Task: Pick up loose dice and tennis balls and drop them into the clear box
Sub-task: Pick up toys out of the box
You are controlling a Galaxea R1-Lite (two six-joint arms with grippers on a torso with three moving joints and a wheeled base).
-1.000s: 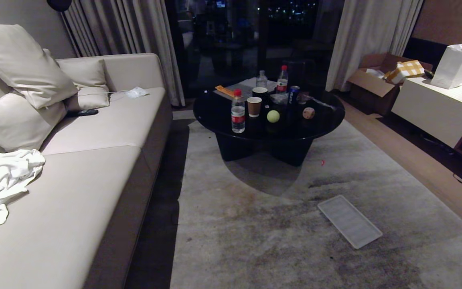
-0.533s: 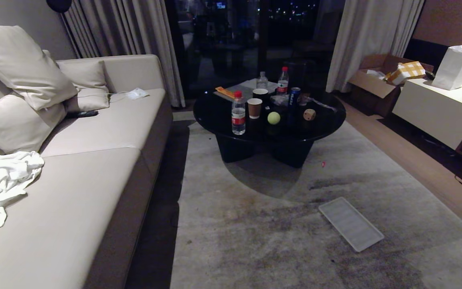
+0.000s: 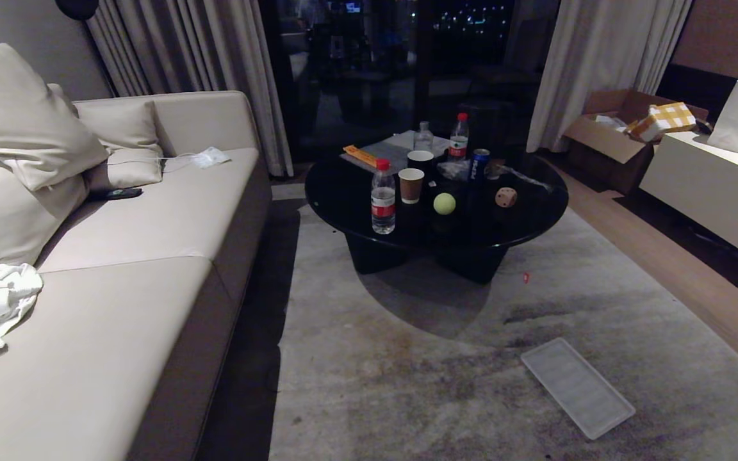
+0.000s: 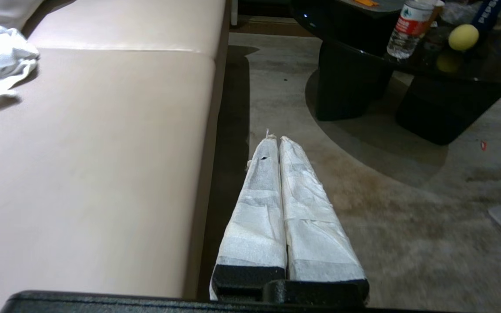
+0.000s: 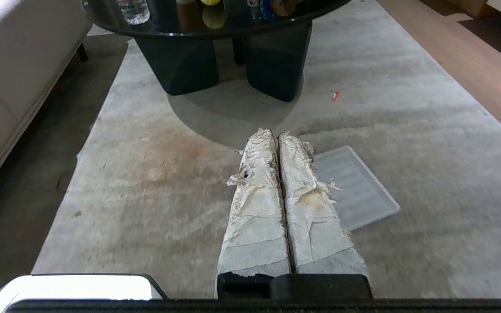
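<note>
Both grippers, left and right, pressed shut, empty, above rug. Nothing collected: tennis ball and tan die on table, twelve o'clock; clear box possibly unseen.

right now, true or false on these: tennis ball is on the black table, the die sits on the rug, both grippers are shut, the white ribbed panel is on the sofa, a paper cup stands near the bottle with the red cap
1. The tennis ball is on the black table. True.
2. The tan die sits on the rug. False: it rests on the black table, to the right of the tennis ball.
3. Both grippers are shut. True: the left gripper and the right gripper each show wrapped fingers pressed together, holding nothing.
4. The white ribbed panel is on the sofa. False: it lies flat on the rug, nearer the robot than the table.
5. A paper cup stands near the water bottle with the red cap. True.
</note>
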